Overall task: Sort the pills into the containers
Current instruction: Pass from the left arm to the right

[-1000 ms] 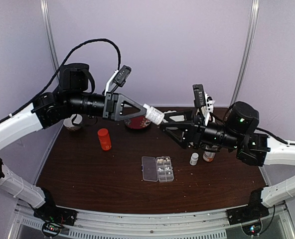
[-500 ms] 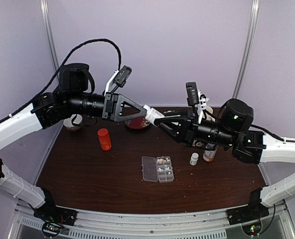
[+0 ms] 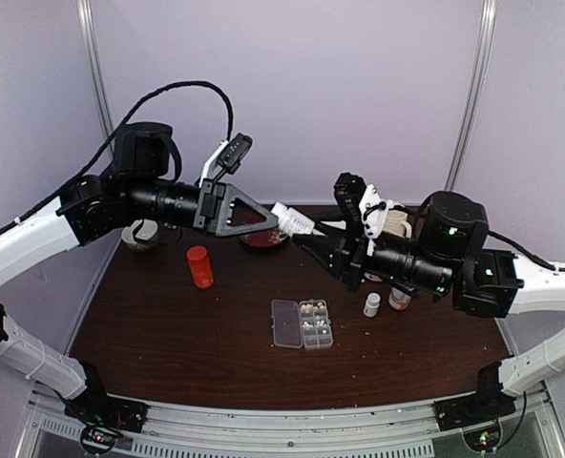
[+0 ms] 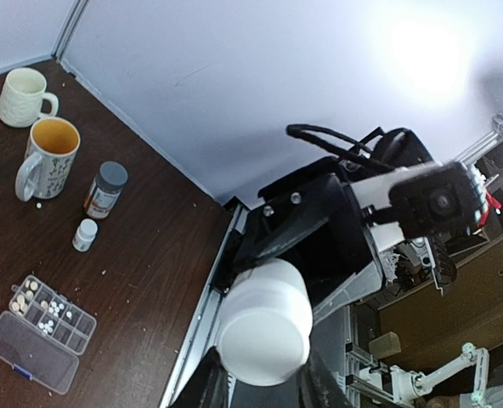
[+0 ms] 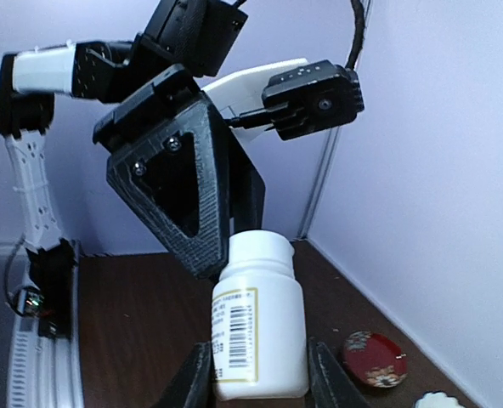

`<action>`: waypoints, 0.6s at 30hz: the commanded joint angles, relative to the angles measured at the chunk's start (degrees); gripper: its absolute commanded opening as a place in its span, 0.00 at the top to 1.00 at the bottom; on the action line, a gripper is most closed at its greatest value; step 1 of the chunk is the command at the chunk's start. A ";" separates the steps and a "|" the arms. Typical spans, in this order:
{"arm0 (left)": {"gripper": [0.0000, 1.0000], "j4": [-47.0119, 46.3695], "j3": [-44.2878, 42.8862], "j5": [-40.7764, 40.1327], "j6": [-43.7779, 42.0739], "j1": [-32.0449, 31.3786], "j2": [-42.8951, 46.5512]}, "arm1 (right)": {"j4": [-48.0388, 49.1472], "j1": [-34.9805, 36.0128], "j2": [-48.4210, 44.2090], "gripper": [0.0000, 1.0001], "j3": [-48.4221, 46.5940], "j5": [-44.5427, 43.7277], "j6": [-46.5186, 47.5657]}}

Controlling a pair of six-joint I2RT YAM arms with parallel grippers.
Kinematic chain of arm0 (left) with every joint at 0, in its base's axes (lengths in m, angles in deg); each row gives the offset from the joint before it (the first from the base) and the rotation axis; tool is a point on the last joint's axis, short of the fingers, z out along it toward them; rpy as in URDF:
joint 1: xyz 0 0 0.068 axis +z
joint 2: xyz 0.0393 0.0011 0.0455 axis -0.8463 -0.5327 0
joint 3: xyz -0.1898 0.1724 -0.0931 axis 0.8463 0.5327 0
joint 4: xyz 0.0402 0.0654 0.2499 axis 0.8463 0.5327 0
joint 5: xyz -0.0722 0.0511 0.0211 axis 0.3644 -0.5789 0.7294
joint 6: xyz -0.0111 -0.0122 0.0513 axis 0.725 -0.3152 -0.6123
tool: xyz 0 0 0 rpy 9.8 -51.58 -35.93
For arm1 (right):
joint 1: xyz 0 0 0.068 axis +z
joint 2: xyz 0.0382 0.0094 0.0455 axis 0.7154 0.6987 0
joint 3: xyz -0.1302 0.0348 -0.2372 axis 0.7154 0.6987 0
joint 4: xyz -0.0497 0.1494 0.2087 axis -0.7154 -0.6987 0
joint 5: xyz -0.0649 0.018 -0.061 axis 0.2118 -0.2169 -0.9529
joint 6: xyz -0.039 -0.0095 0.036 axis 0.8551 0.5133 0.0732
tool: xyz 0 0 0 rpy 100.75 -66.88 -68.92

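Moved: right arm has swung in toward the left one, and the right gripper (image 3: 310,232), open and short of the white bottle (image 3: 295,218) a moment ago, is now closed round it.
Left fingers (image 4: 211,384): clenched on what appears to be the bottle's cap end, holding it in the air over the back of the worktop (image 3: 187,334).
Right fingers (image 5: 195,374): grasping the labelled body, which sits wedged between them.
Bottle: held from both ends, cap on.
Pills (image 4: 58,308): whitish specks in several cells of the pill box (image 3: 286,324), which lies mid-worktop with its lid open, well below both grippers.
Meaning: probably a two-handed twist to free the cap. No pill is being sorted until the bottle opens.
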 commanded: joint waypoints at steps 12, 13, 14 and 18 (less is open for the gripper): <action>0.47 -0.34 -0.38 -5.89 8.99 0.07 3.37 | 6.22 9.76 4.31 0.99 2.30 -20.32 34.67; 0.34 -1.46 0.56 -6.41 8.20 0.11 4.50 | 6.23 9.32 3.29 0.99 2.57 -19.20 31.85; 0.26 -2.58 1.38 -6.70 7.14 0.22 5.40 | 6.42 8.96 2.15 1.00 3.04 -18.47 28.59; 0.12 -6.70 2.84 -4.78 0.23 0.33 7.64 | 5.84 6.77 -2.93 1.00 4.47 -10.99 11.28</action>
